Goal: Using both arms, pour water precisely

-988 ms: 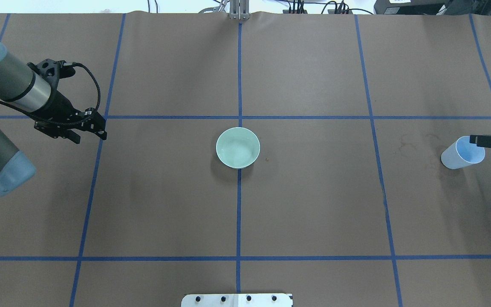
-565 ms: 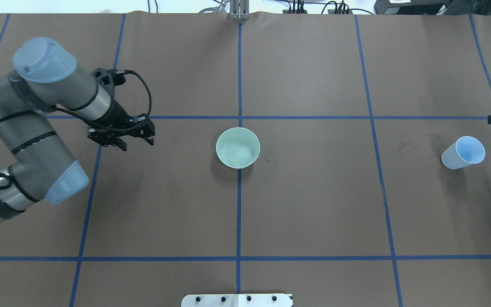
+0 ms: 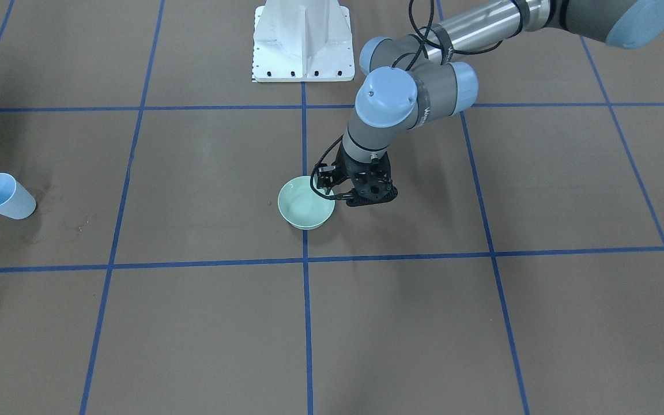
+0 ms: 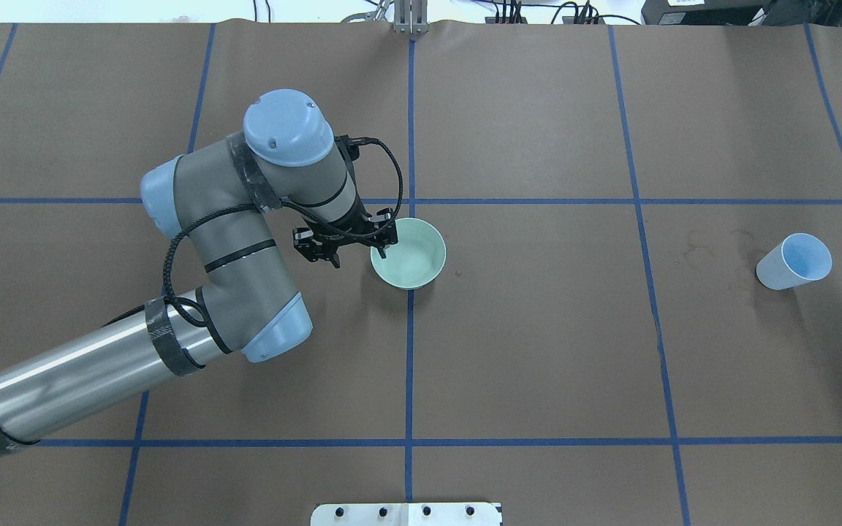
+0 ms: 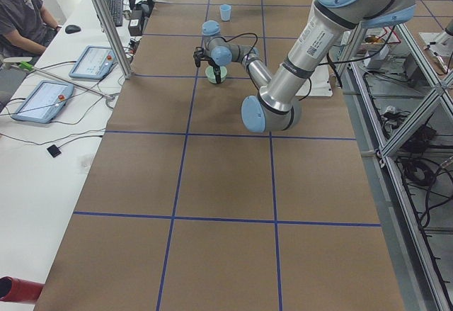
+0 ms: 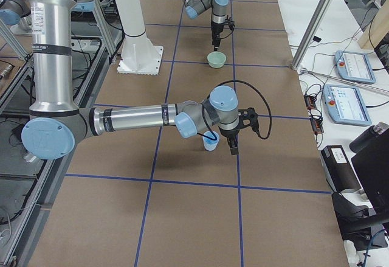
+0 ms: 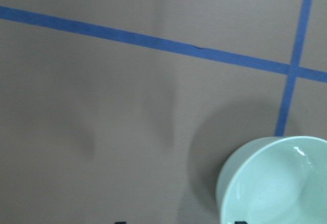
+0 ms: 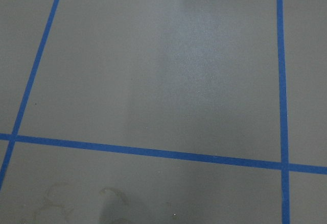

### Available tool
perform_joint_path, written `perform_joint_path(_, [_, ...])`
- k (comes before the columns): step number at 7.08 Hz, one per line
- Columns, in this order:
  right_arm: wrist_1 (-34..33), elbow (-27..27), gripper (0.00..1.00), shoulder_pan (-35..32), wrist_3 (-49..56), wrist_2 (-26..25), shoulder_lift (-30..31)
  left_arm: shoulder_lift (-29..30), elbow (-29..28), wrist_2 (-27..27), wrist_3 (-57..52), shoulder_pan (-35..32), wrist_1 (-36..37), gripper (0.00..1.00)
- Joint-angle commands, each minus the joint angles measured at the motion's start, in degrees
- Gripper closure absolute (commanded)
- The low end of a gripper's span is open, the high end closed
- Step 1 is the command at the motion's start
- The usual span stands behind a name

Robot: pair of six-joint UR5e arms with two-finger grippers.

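Overhead exterior: grey-and-silver left arm reaches across the brown paper-covered worktop to the pale green round bowl at the centre. Left hand is spread, one finger over the bowl's near rim, the other outside it. Left wrist view cuts the fingertips down to dark stubs at the bottom edge, with the bowl's wall between them. Whether either finger touches it cannot be told.

Water: not made out as such. There is only a white glint on the bowl's inner wall; liquid or glaze, cannot tell.

Light blue plastic cup stands upright, well apart from the bowl. Its contents are unreadable.

Right arm shows mainly in the exterior right view, with the right hand just beside the cup. It is spread. Right wrist view shows bare worktop, blue tape lines and faint stains.
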State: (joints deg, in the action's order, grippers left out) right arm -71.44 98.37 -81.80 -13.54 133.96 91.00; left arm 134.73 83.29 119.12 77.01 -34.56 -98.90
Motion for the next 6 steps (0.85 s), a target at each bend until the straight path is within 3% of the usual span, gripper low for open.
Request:
perform_joint_path(1, [-7.7,0.2,0.00,-2.6,8.6,1.7,-1.9,2.4,-5.3,-0.4,0.6,1.0,-2.4,0.27])
perform_joint_path(2, [-7.8,0.8,0.00,-2.6,8.6,1.9,-1.6,2.9,-6.6,-0.4,0.6,1.2,-3.6,0.32])
perform_joint_path(4, [-7.8,0.9,0.00,-3.0,8.6,2.7,-1.6,2.9,-6.7,-0.4,0.2,1.2,-3.7,1.00])
perform_joint_path(6, [-7.8,0.8,0.00,-3.2,8.6,3.4,-1.7,2.7,-6.1,0.0,-0.1,0.5,-4.0,1.00])
